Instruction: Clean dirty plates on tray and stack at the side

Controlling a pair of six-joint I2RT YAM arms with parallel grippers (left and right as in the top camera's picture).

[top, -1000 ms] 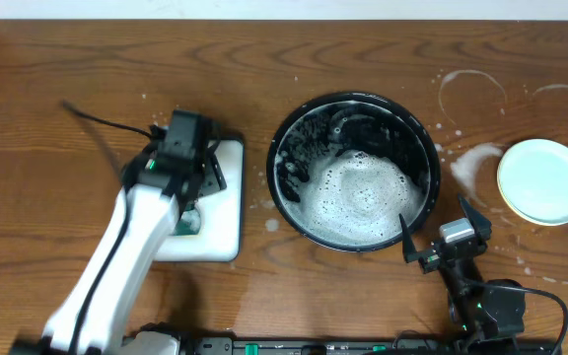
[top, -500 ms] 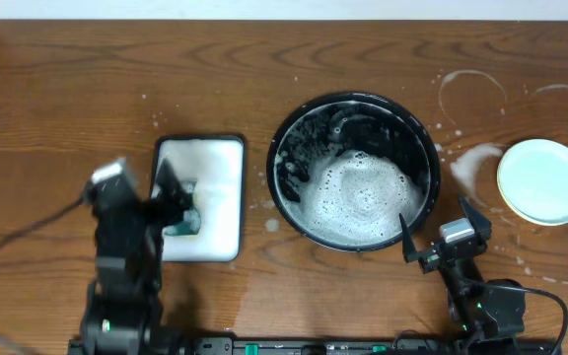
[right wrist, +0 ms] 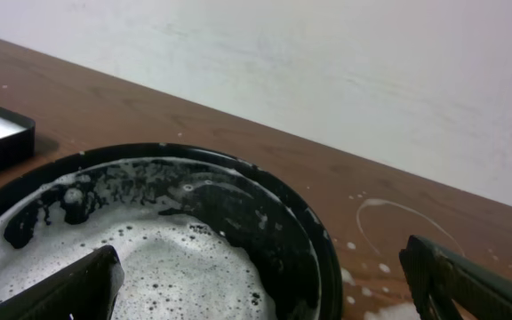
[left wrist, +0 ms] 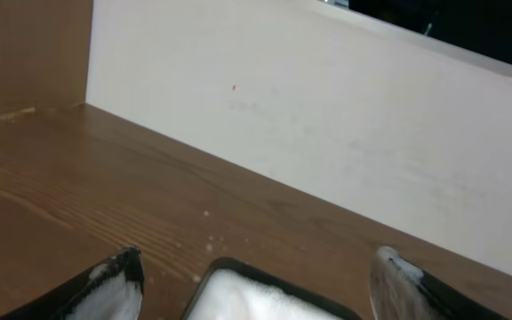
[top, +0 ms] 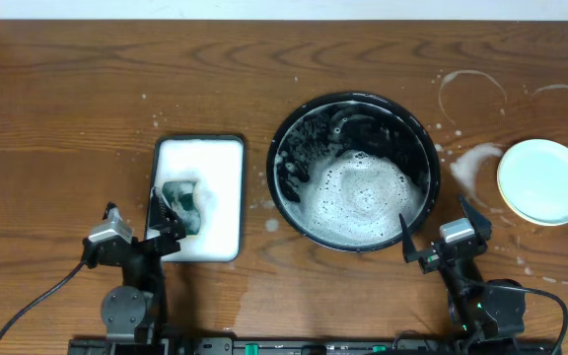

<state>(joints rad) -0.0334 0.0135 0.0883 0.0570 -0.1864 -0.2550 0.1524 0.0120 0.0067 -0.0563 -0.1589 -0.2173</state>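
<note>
The black round tray (top: pixel 282 148) stands mid-table, full of white suds; it also shows in the right wrist view (right wrist: pixel 323 258). A stack of pale mint-white plates (top: pixel 545 180) sits on the wood at the far right, on the side (top: pixel 481 128) marked with soapy rings. No plate shows inside the tray; suds hide its bottom. My left gripper (top: pixel 132 219) is open and empty at the front left, by the white dish; its fingertips (left wrist: pixel 256 271) frame that dish's far end. My right gripper (top: pixel 434 229) is open and empty at the tray's front right rim, as the right wrist view (right wrist: pixel 265 271) shows.
A white rectangular dark-rimmed dish (top: pixel 225 177) with foam and a green sponge (top: pixel 180 202) lies left of the tray; its end shows in the left wrist view (left wrist: pixel 238 293). Soapy drops lie between dish and tray. A pale wall runs along the table's far edge.
The left arm has drawn back from over the sponge dish to the table's front left, leaving the sponge in the dish. The right arm, tray and plates have not moved.
</note>
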